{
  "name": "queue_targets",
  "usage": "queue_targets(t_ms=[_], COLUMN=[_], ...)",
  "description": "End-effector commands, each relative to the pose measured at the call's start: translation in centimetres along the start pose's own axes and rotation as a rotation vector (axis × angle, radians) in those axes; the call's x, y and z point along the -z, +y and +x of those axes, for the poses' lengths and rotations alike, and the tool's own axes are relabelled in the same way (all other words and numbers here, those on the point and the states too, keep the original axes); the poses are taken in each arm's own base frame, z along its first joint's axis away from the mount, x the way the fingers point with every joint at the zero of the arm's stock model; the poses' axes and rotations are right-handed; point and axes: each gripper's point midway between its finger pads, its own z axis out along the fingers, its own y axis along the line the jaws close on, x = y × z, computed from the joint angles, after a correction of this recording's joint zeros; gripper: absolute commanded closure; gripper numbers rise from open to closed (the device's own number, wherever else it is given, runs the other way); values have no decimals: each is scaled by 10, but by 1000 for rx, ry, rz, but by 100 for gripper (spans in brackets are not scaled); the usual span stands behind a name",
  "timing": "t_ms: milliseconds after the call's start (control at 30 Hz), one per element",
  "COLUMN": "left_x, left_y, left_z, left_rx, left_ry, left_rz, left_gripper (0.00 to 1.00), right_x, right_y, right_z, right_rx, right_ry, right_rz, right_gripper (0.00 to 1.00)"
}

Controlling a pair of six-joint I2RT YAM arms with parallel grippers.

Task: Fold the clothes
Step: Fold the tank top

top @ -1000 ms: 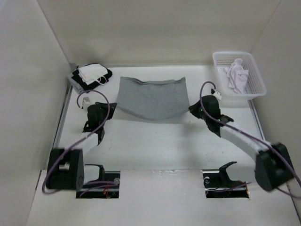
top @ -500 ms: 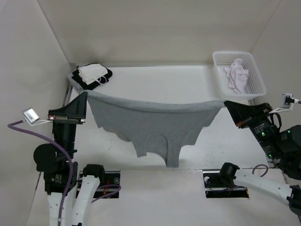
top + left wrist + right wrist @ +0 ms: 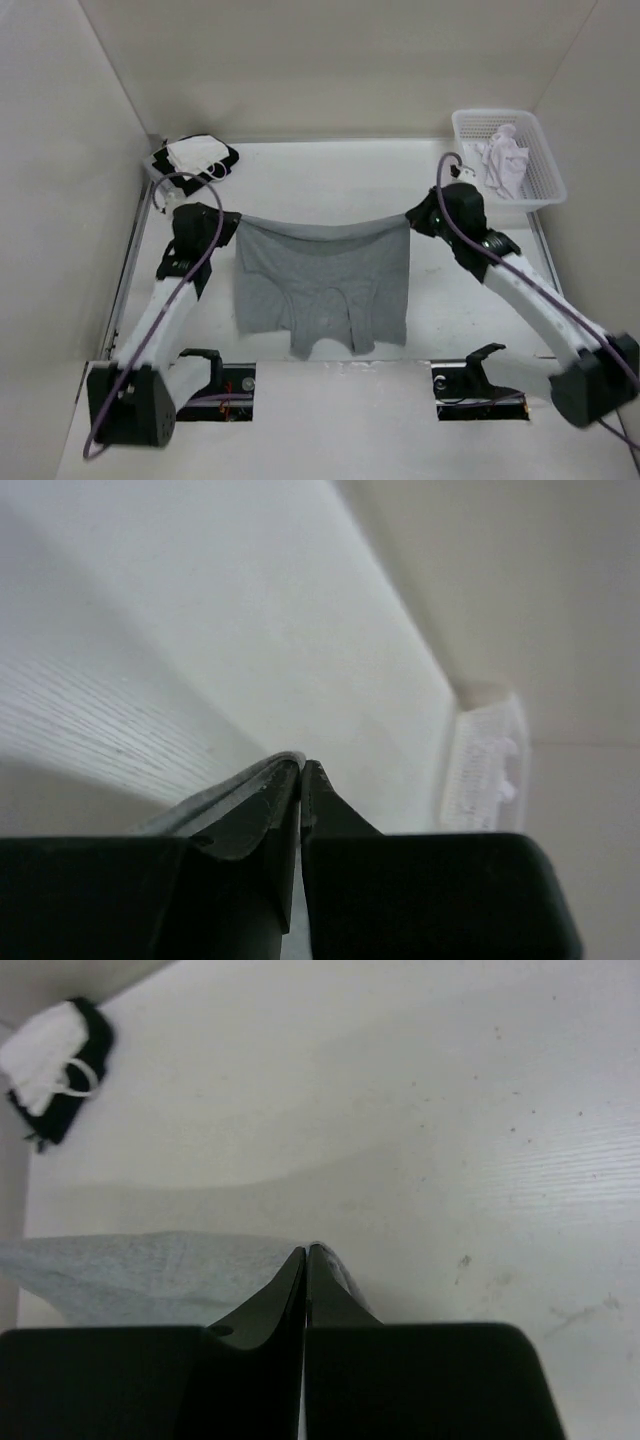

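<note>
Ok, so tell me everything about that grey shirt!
The grey T-shirt is plain, soft-looking knit cloth. It is stretched between the two arms: the left gripper pinches one top corner and the right gripper the other, both shut on it. Its top edge sags slightly between them; the rest drapes toward the near edge of the table, wrinkled at the bottom. Whether it rests on the table is unclear.

right gripper (image 3: 305, 1251) pinching grey T-shirt (image 3: 130, 1275), white table (image 3: 450, 1110)

- The left arm (image 3: 172, 290) and right arm (image 3: 520, 285) have come down from their high, wide spread and drawn inward.
- The plain heather-grey knit T-shirt (image 3: 322, 285) hangs narrower between them, no longer stretched wide.
</note>
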Motion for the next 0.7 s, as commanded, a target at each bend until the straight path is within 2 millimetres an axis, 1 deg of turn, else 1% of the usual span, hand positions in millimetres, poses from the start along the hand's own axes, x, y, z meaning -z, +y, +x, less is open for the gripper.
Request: queue_targets(t_ms=[0, 67, 167, 200, 233, 267, 300, 333, 400, 500, 567, 667], left_x=[-58, -96, -143, -156, -163, -172, -176, -177, -169, -141, -120, -91], left_y=[-12, -15, -26, -29, -32, -31, -31, -28, -19, -11, -4, 9], left_z=[-13, -13, -19, -20, -20, -22, -21, -23, -24, -22, -15, -10], left_rx=[28, 35, 38, 40, 37, 36, 43, 48, 57, 91, 113, 131], left_ry=[-55, -45, -29, -14, 0, 7, 22, 22, 15, -14, -21, -22], left_rz=[38, 18, 7, 9, 15, 7, 8, 7, -1, 30, 49, 58], left_gripper=[100, 100, 100, 100, 100, 100, 100, 100, 100, 100, 100, 100], right_x=[-66, -109, -159, -171, -182, -188, -193, -194, -187, -160, -141, -112], right_y=[21, 6, -2, -6, -12, -16, -22, -26, -34, -39, -40, -46], right_z=[-20, -28, -44, -49, -50, -52, -54, -54, -49, -42, -34, -16], right_rx=[-81, -118, -145, -150, -158, -163, -173, -178, -189, -208, -219, -236], right_ry=[12, 36, 60, 70, 85, 91, 93, 95, 93, 60, 44, 37], right_rz=[-162, -111, -96, -91, -76, -65, -57, -49, -38, -49, -63, -72], right_gripper=[100, 100, 100, 100, 100, 100, 100, 100, 100, 100, 100, 100])
